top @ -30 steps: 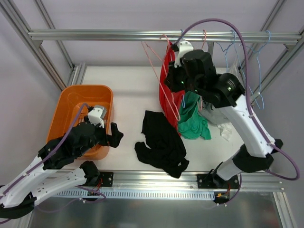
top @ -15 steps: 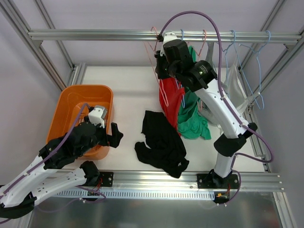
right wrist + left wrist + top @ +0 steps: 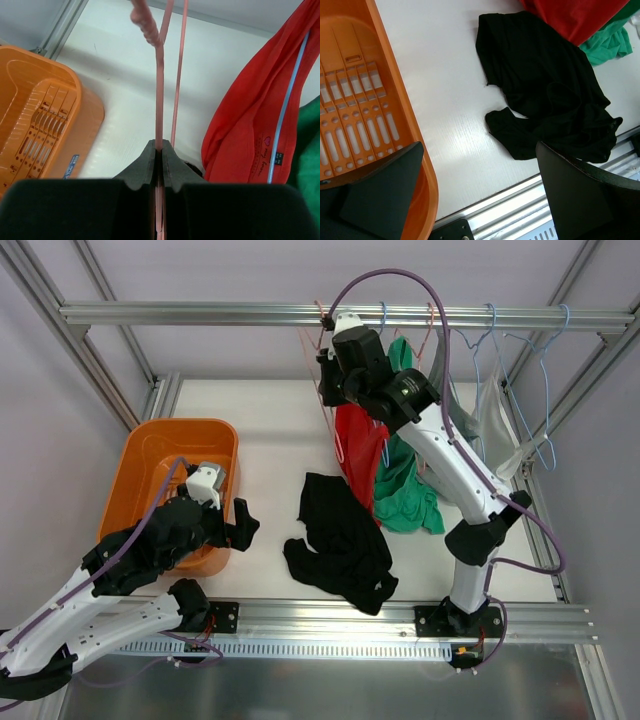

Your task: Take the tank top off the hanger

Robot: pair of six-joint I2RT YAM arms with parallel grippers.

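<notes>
A red tank top [image 3: 357, 445] hangs from the top rail [image 3: 200, 313] on a light blue hanger wire [image 3: 287, 107]; it also shows in the right wrist view [image 3: 250, 125]. My right gripper [image 3: 328, 365] is high up by the rail, just left of the tank top. Its jaws [image 3: 159, 149] are shut on a thin pink hanger wire [image 3: 159, 75] that carries no cloth in view. My left gripper [image 3: 240, 525] is open and empty, well above the table's front by the orange basket; its wrist view shows it [image 3: 480, 175] above bare table.
An orange basket [image 3: 150, 435] stands at the left and shows in the left wrist view [image 3: 385, 75]. A black garment [image 3: 345, 540] lies mid-table. A green garment [image 3: 405, 485] hangs and pools right of the red one. Blue hangers [image 3: 545, 350] hang at the far right.
My right arm has swung left along the rail, carrying the pink hanger wire clear of the red tank top. The left arm has not moved.
</notes>
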